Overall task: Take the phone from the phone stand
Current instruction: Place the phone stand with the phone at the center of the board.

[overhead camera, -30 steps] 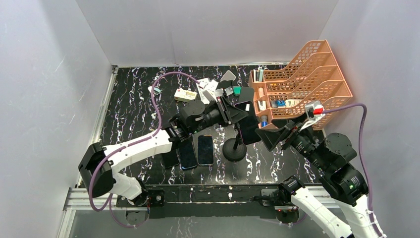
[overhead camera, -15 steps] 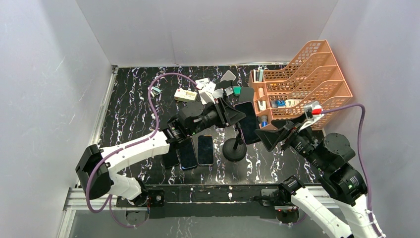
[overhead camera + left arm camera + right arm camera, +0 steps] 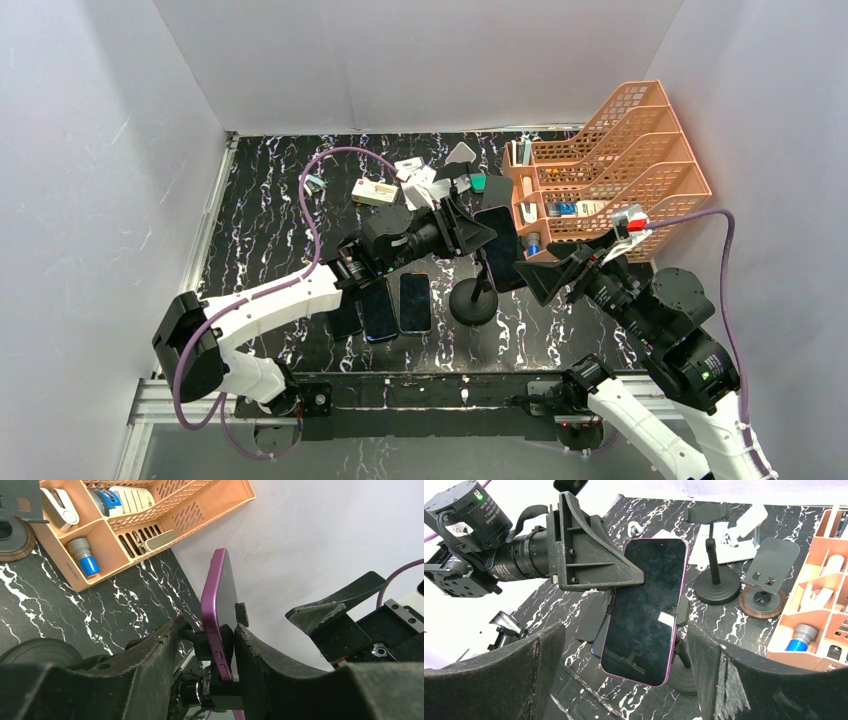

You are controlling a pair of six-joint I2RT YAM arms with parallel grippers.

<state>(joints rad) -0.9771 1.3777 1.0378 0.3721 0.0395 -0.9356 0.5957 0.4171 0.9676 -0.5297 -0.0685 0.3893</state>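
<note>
Phone (image 3: 646, 610) sits upright in the clamp of the phone stand (image 3: 474, 298), mid-tabletop (image 3: 270, 230), just left of the peach file rack (image 3: 610, 160). Purple frame, dark glass face toward my right arm.

Left claw (image 3: 220, 650) straddles the phone's upper part. In the left wrist view its two fingers sit either side of the purple rim, roughly where the stand's clamp grips it. Jaws look part open; whether the pads actually press on the phone I cannot tell from here. Right claw (image 3: 624, 675) is spread wide, holding nothing, its fingers framing the phone from the front without touching.

Handling judgement — stiff slab, moderate weight, glass front, so fragile if dropped and slick on the flat faces. The metal side rails are the better purchase: pinch across the width on the long edges, above or below the clamp arms, not on the screen. The side buttons visible on the rim near the left claw are worth avoiding. The stand is light with a round base; it may lift or tip with the phone unless braced.

Writing — nothing readable on the phone. A blue-labelled bottle (image 3: 127, 500) in the rack carries print too small to read. Three more phones (image 3: 400, 305) lie flat on the tabletop near the stand.
</note>
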